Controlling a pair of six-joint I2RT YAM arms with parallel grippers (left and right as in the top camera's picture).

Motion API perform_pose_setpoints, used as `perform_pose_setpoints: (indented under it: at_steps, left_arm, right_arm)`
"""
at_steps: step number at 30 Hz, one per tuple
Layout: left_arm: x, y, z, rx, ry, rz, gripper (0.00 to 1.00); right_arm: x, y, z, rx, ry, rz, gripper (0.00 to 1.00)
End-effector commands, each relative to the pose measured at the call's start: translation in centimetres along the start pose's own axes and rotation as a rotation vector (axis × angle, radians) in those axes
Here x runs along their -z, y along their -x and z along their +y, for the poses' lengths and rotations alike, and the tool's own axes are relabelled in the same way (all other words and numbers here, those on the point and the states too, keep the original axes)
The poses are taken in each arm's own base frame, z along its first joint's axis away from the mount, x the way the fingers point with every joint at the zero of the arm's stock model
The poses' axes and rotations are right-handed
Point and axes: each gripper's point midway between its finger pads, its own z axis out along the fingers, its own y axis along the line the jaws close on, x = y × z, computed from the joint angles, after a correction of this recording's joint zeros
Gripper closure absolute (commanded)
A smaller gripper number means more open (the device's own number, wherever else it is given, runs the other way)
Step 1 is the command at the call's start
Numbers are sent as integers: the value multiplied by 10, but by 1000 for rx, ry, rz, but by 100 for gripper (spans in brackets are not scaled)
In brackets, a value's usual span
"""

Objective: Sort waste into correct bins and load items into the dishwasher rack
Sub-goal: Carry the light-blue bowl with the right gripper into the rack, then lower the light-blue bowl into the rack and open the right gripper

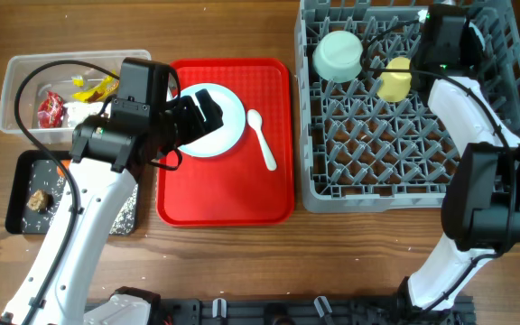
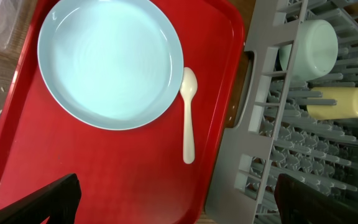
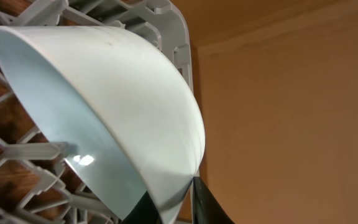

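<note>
Up in the top right corner of the overhead frame, we see the right gripper [image 1: 445,41] lowered into the dishwasher rack [image 1: 377,153]. Its wrist view shows the light blue bowl [image 3: 104,93] standing on edge against the lattice wall, its mouth facing the lower left of that frame. The dark fingertips [image 3: 207,202] sit on either side of the bowl's rim. We cannot tell whether they press on it.

Also in the rack, toward its upper left, are the pale green bowl [image 1: 338,56] and, just right of it, the small yellow cup [image 1: 394,79]. In the left wrist view the cup lies on its side, long axis running left to right.

Over the red tray [image 1: 224,194] hangs the left gripper [image 1: 199,116], jaws spread wide and holding nothing, above the light blue plate [image 1: 228,122]. The white spoon [image 1: 262,137] lies just right of the plate, its long axis running top to bottom, bowl end uppermost and handle toward the lower right.

At far left, the red wrapper [image 1: 51,110] and yellow wrapper [image 1: 93,88] lie in the clear tub [image 1: 16,72]. The brown lump [image 1: 38,199] rests in the black tray [image 1: 21,194] below it.
</note>
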Motion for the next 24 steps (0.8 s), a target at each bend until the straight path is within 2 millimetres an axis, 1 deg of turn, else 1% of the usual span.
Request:
perform_pose_setpoints:
  at_steps: [1, 3, 6, 8, 9, 10, 14, 15, 17, 19, 20, 21, 23, 24]
  left_arm:
    - [9, 3, -4, -7, -20, -22, 0]
    - [9, 3, -4, -7, -20, -22, 0]
    - [9, 3, -4, -7, -20, -22, 0]
    - [9, 3, -4, -7, -20, -22, 0]
    - [9, 3, -4, -7, -20, -22, 0]
    - [9, 3, -4, -7, -20, -22, 0]
    - [9, 3, -4, -7, -20, -22, 0]
    - [9, 3, -4, -7, -20, -22, 0]
    - [9, 3, -4, -7, -20, -22, 0]
    - [9, 3, -4, -7, -20, -22, 0]
    - [9, 3, -4, -7, -20, -22, 0]
    - [9, 3, -4, -7, -20, -22, 0]
    - [9, 3, -4, -7, -20, -22, 0]
    - [9, 3, -4, -7, -20, -22, 0]
  right_arm:
    - [9, 11, 42, 30, 104, -48, 75]
    - [15, 17, 46, 31, 110, -62, 69]
    - [28, 25, 47, -5, 127, -87, 63]
    - [33, 26, 43, -36, 130, -90, 60]
    - [37, 26, 42, -52, 147, -91, 57]
    - [41, 25, 44, -66, 183, -97, 52]
    - [57, 31, 46, -154, 281, -131, 48]
    - [68, 37, 44, -207, 342, -162, 46]
    - [82, 43, 35, -264, 384, -197, 46]
    - [93, 47, 17, -338, 382, -221, 47]
    - [99, 48, 5, -382, 376, -231, 51]
    - [105, 47, -8, -439, 378, -242, 60]
    - [113, 45, -22, -512, 417, -260, 70]
    - [116, 44, -29, -558, 452, -267, 80]
